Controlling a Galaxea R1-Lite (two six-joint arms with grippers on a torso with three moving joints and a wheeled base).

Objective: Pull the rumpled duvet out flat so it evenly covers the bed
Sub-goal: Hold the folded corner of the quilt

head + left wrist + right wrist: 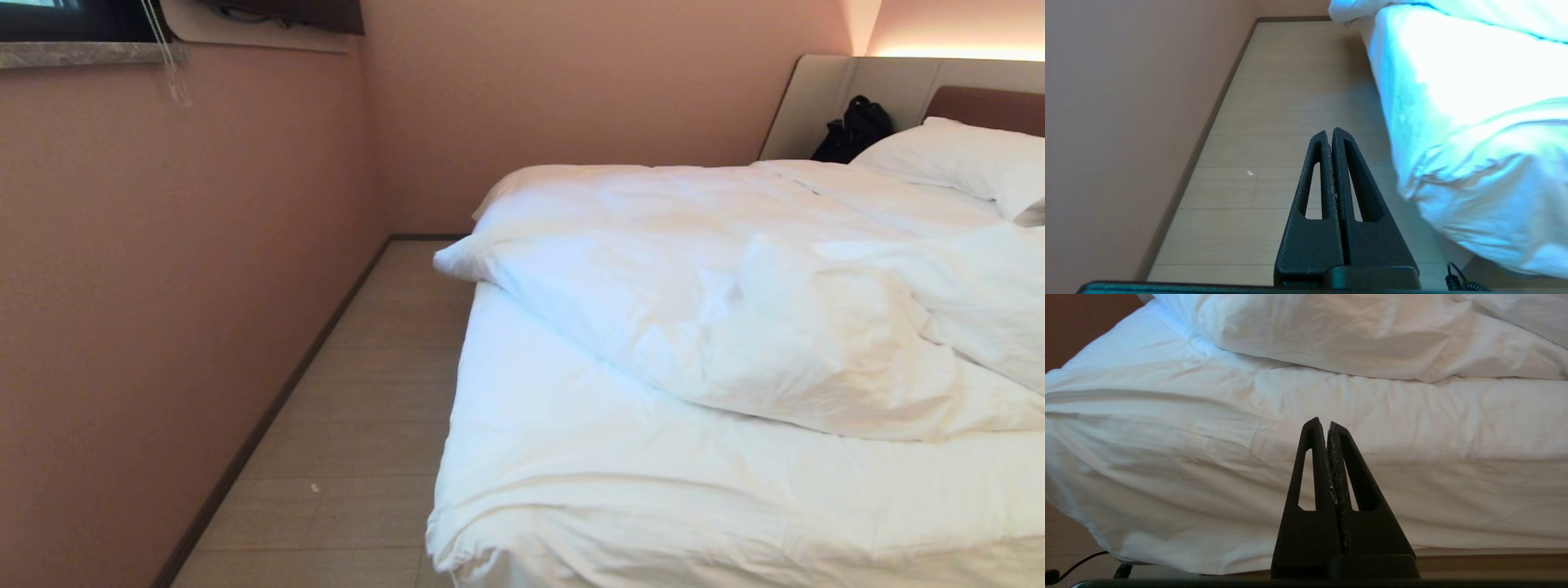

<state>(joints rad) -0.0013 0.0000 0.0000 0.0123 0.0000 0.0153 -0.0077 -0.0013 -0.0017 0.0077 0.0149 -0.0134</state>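
Far left: pinkish wall [163, 286] with a dark window ledge [82, 53] at the top corner, then a strip of pale wood floor [367, 408] running back alongside the bed [571, 457]. Left gripper [1330, 132] hangs low over that floor strip just beside the bed's near corner, fingers pressed together, holding nothing. Bed's near part lies bare under white sheet. The duvet [735, 327] is heaped in a rumpled fold across the middle of the bed, its corner overhanging the left edge, the rest bunched toward the headboard. Right gripper [1327, 424] faces the near long side of the bed, clenched and empty, short of the sheet. Far right: white pillow [963, 159] against the brown headboard [992, 106]; a black bag [853, 131] beside it.
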